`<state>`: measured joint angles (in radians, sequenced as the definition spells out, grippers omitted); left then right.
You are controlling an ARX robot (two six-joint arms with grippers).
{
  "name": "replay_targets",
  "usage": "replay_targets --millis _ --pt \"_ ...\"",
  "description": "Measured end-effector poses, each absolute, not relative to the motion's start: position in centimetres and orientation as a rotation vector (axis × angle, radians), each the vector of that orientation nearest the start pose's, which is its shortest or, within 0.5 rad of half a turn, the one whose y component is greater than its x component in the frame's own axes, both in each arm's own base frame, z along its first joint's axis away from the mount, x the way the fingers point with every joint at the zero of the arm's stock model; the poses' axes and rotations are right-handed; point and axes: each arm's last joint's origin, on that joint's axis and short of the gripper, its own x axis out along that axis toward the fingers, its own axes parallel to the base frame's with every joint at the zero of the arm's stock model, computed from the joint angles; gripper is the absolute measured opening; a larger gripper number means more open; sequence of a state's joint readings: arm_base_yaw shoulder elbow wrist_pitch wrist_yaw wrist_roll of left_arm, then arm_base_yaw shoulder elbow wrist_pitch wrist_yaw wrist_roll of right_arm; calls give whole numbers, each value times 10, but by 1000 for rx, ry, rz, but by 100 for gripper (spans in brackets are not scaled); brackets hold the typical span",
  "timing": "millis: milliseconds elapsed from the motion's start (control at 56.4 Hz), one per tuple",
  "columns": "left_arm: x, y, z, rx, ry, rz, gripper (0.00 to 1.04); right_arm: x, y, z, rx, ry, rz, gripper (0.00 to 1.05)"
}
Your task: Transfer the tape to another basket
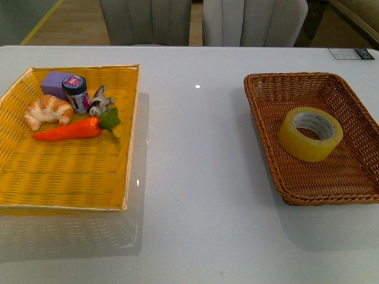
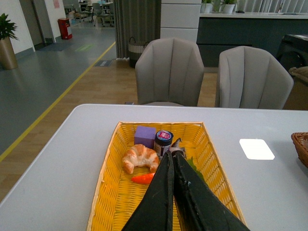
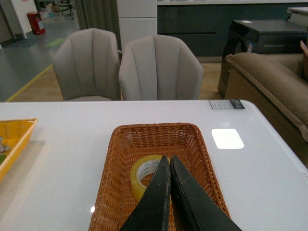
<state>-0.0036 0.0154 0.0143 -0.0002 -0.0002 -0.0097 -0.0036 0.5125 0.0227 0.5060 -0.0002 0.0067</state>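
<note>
Front view showed the tape (image 1: 310, 134) lying in the brown basket (image 1: 355, 112), ungrasped (transfer not begun); both claws, left (image 2: 172, 155) and right (image 3: 169, 159), were closed and empty

We see a yellow woven tray (image 1: 71, 177) on the left of the white table (image 1: 195, 177), holding a croissant (image 1: 47, 110), a carrot (image 1: 68, 131), a purple block (image 1: 54, 81), a small dark-lidded jar (image 1: 76, 93) and a little black-and-white figure (image 1: 99, 100). Two grey chairs (image 2: 169, 72) stand beyond the table.

Tape (image 1: 310, 134) core print & jar (image 1: 76, 93) label: unreadable.
</note>
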Motion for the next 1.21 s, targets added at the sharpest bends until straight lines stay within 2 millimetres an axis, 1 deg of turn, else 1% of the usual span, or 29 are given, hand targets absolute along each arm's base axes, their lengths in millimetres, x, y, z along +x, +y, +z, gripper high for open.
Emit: replay_targets --millis 337,834,923,976,1206 --pt "98 0 167 -10 1 -3 2 119 0 174 7 -23 -4 2" --pt "98 0 167 -10 1 -3 2 108 0 174 6 -23 -3 2" --pt "98 0 167 -10 1 -3 2 101 0 169 6 10 -1 2" --pt "98 0 167 -10 1 -3 2 98 0 171 6 -11 -1 2" --pt "98 0 167 -10 1 -3 2 97 0 171 6 -18 -2 2"
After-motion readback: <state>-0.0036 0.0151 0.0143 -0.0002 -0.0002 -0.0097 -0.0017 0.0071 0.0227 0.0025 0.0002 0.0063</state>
